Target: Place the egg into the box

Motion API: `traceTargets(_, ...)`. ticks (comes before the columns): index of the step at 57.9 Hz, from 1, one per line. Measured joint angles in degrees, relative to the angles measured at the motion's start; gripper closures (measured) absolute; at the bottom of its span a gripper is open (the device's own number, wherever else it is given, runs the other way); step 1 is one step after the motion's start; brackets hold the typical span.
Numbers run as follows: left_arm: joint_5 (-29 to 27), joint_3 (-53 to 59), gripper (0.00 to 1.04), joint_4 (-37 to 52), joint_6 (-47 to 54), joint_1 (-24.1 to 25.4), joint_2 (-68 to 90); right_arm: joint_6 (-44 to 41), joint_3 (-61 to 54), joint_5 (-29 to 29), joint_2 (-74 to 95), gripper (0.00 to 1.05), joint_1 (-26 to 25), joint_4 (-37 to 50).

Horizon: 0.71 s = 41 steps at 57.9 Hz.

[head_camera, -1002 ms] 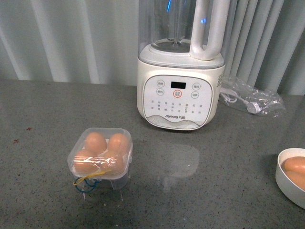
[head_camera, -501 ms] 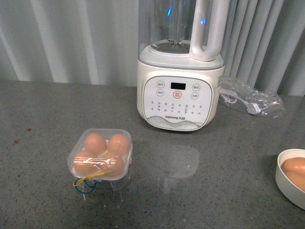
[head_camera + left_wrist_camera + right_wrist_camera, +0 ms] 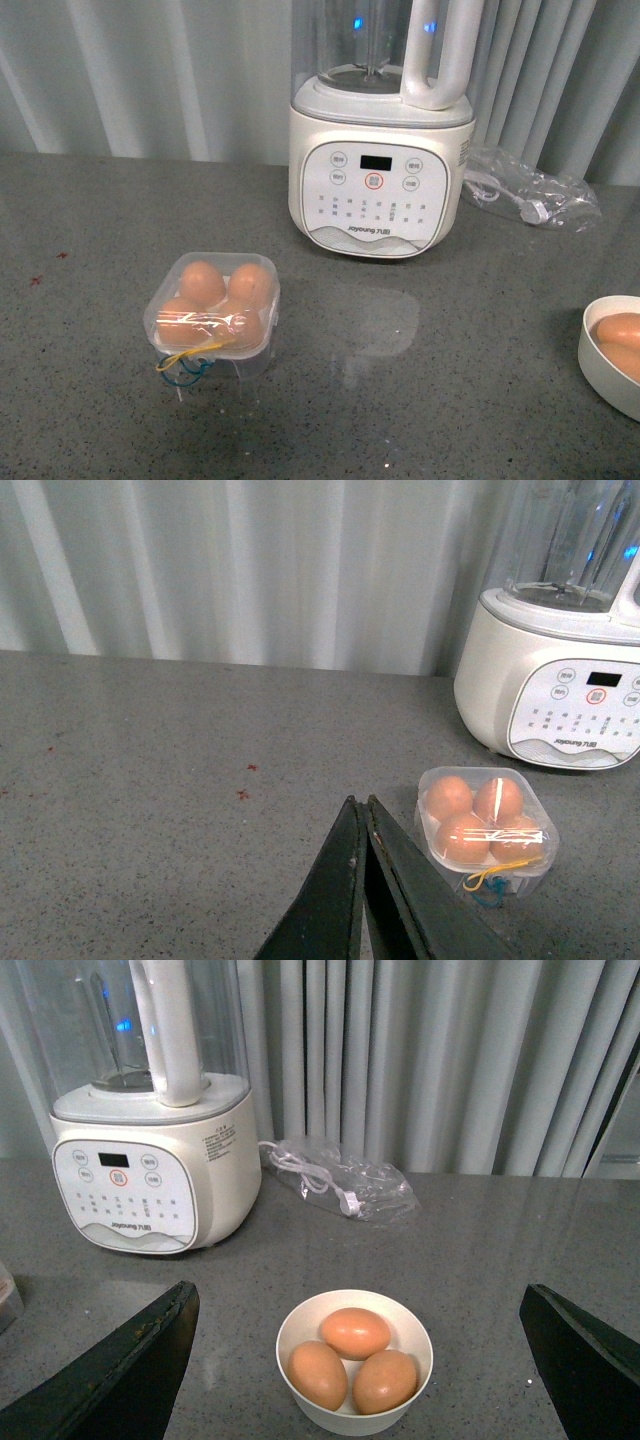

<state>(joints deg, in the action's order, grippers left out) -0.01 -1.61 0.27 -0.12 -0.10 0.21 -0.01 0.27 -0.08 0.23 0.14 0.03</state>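
The clear box (image 3: 212, 310) stands on the grey counter at front left, lid closed over several orange-brown eggs, with yellow and blue bands at its front. It also shows in the left wrist view (image 3: 487, 816). My left gripper (image 3: 358, 805) is shut and empty, held above the counter beside the box and apart from it. My right gripper (image 3: 360, 1305) is wide open above a white bowl (image 3: 354, 1416) holding three eggs (image 3: 355, 1333). The bowl's edge shows at the front view's right (image 3: 600, 372). Neither gripper shows in the front view.
A white blender (image 3: 381, 130) stands at the back centre, also in the right wrist view (image 3: 150, 1150). A clear plastic bag with a cable (image 3: 530, 195) lies to its right. Grey curtains hang behind the counter.
The front view has shifted slightly: box, blender and bowl sit a little higher or differently framed. Nothing on the counter has moved relative to the rest.
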Motion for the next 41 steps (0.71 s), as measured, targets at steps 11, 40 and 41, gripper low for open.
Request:
traceTargets(11,0.0,0.0,0.71,-0.2,0.0,0.0,0.0,0.0,0.0,0.0,0.0,0.07,0.0,0.0)
traceTargets(40,0.0,0.0,0.07,-0.2,0.0,0.0,0.0,0.0,0.0,0.0,0.0,0.07,0.0,0.0)
traceTargets(41,0.0,0.0,0.07,-0.2,0.0,0.0,0.0,0.0,0.0,0.0,0.0,0.07,0.0,0.0)
